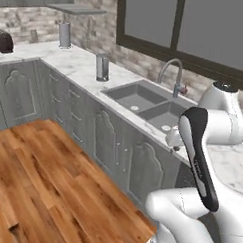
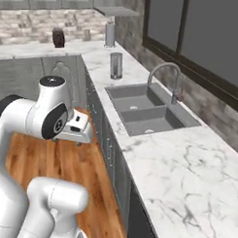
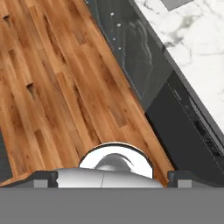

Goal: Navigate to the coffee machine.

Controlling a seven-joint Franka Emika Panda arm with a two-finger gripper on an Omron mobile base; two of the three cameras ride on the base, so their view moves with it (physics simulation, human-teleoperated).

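Observation:
The coffee machine is out of view. My gripper (image 2: 79,139) hangs folded close to the arm, over the wooden floor (image 2: 66,163) just in front of the counter's cabinet fronts (image 2: 108,140). In the hand view its two dark fingertips (image 3: 43,177) stand far apart at the bottom edge, open with nothing between them, looking down on floorboards and the cabinet base. The white hand (image 1: 173,138) also peeks out beside the arm's elbow, near the sink's front corner.
A marble counter (image 2: 187,162) runs along the right wall and turns the far corner. It carries a double sink (image 1: 149,102) with a faucet (image 1: 172,70), two steel canisters (image 1: 102,66) (image 1: 64,35), and a dark brown toaster (image 1: 4,41). A dark appliance panel (image 3: 188,131) sits under the counter.

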